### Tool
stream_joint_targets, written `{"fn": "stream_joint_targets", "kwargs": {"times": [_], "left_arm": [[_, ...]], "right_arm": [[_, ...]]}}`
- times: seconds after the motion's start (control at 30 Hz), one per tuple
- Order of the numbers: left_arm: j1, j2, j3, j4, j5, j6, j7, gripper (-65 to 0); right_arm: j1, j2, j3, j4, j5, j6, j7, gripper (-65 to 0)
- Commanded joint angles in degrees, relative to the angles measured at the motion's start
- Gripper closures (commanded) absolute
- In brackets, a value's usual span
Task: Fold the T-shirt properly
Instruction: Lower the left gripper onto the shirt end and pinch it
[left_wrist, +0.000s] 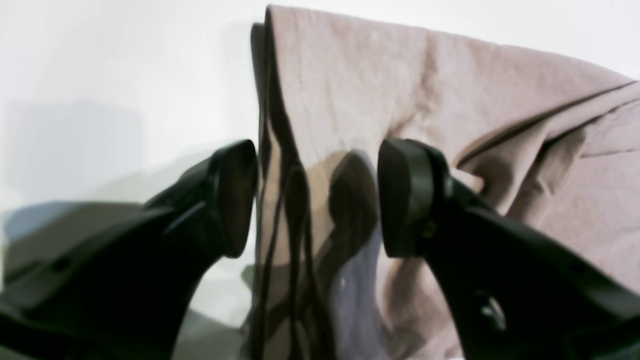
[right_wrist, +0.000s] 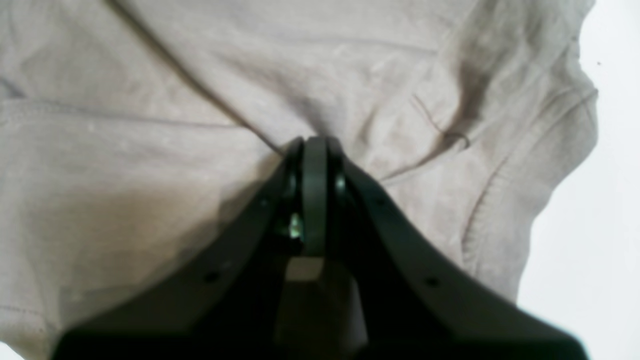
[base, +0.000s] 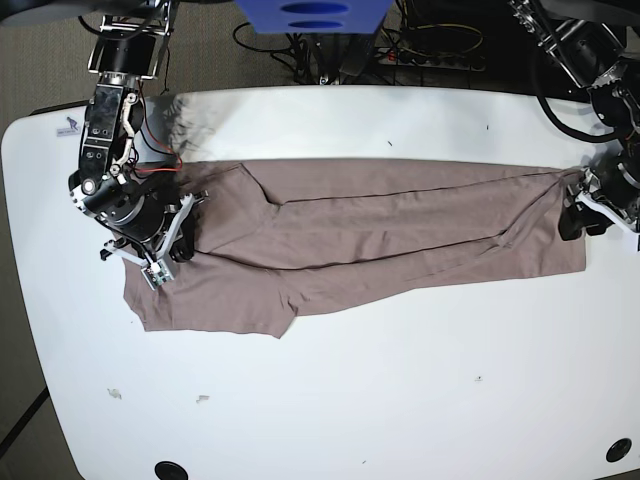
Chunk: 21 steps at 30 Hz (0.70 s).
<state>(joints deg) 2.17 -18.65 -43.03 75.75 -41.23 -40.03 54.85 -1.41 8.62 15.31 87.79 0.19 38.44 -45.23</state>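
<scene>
Judging progress, we find the T-shirt (base: 350, 235) lying stretched across the white table (base: 400, 400), its long sides already folded inward into a narrow band; one sleeve end at the base view's left spreads unfolded, and the crosswise folds remain. The right gripper (right_wrist: 314, 150) is pressed fully together on the cloth there, though we cannot confirm fabric between the tips. The left gripper (left_wrist: 317, 197) stands apart at the opposite hem, straddling the folded edge, holding nothing. Layers beneath stay hidden; the left wrist view is blurred.
</scene>
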Motion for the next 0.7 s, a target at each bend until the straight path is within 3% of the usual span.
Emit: {"fn": "stream_joint_targets", "kwargs": {"times": [0.0,0.27,0.53,0.6,0.67], "left_arm": [[-0.5,0.1,0.0,0.7,-0.5,0.0,0.2,-37.3],[-0.5,1.6,4.8,0.7,-0.5,0.0,0.0,-37.3],[-0.4,3.2,5.3,0.7,-0.5,0.0,-0.1,-36.1],[-0.3,3.3,5.3,0.7,-0.5,0.0,-0.1,-32.2],[0.0,3.3,5.1,0.7,-0.6,0.0,-0.2,-19.3]], "right_arm": [[-0.6,0.6,-0.1,-0.5,-3.0,-0.1,-4.4,0.0],[-1.1,0.7,-0.1,-0.5,-3.0,0.0,-4.4,0.0],[-2.3,0.7,-0.1,-0.5,-3.0,0.0,-4.0,0.0],[-2.4,0.7,-0.1,-0.5,-3.0,0.0,-4.0,0.0],[-2.4,0.7,-0.1,-0.5,-3.0,0.0,-4.0,0.0]]}}
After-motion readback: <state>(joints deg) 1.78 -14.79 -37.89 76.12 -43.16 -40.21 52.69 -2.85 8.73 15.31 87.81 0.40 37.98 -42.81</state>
